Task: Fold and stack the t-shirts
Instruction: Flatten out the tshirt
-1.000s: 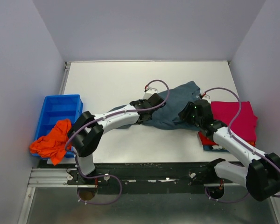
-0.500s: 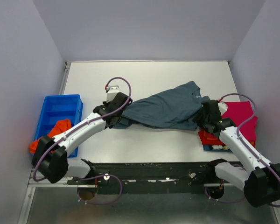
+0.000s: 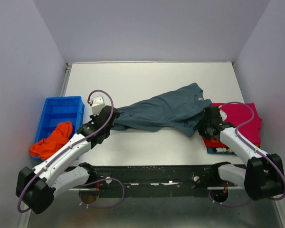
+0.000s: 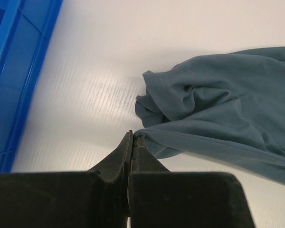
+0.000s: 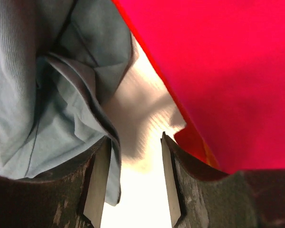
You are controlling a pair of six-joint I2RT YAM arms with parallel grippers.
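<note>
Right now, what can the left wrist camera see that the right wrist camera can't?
Only the left wrist camera shows the blue bin and the left gripper, shut and pinching the edge of the grey-blue t-shirt. Only the right wrist camera shows the pink t-shirt, a red t-shirt peeking out under it, and the right gripper, open with bare table between its fingers. Both show the grey-blue t-shirt and the white table.

Matt grey-blue cloth t-shirt [image 3: 166, 111]; glossy plastic bin [image 3: 59, 111]
</note>
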